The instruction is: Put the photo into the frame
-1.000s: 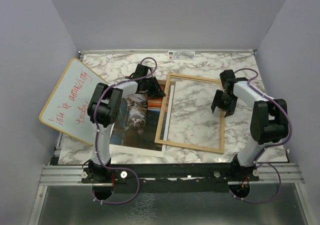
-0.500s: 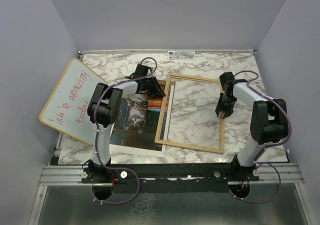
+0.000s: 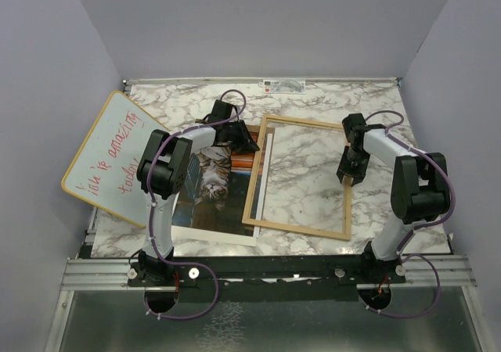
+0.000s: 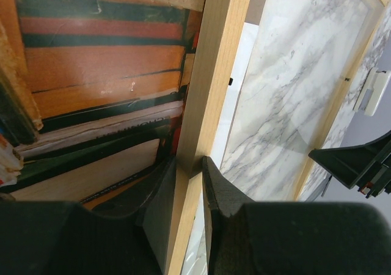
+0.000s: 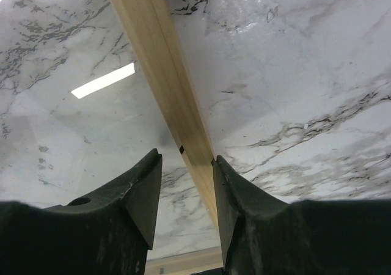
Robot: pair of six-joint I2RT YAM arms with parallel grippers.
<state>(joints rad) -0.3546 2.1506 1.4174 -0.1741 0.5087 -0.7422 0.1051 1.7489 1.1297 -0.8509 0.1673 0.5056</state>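
- My left fingers pinch the left rail of the frame, one on each side of the thin wood.
- My right fingers straddle the opposite rail, drawn in close. One presses against the wood, and a sliver of pane shows beside the other.
- The frame lies flat on the marble surface, which shows through its clear pane.
- The photo lies picture side up to the left of the frame. Its right edge is tucked under the rail I hold, so it is not inside the frame.
- A whiteboard with red writing leans at the far left.
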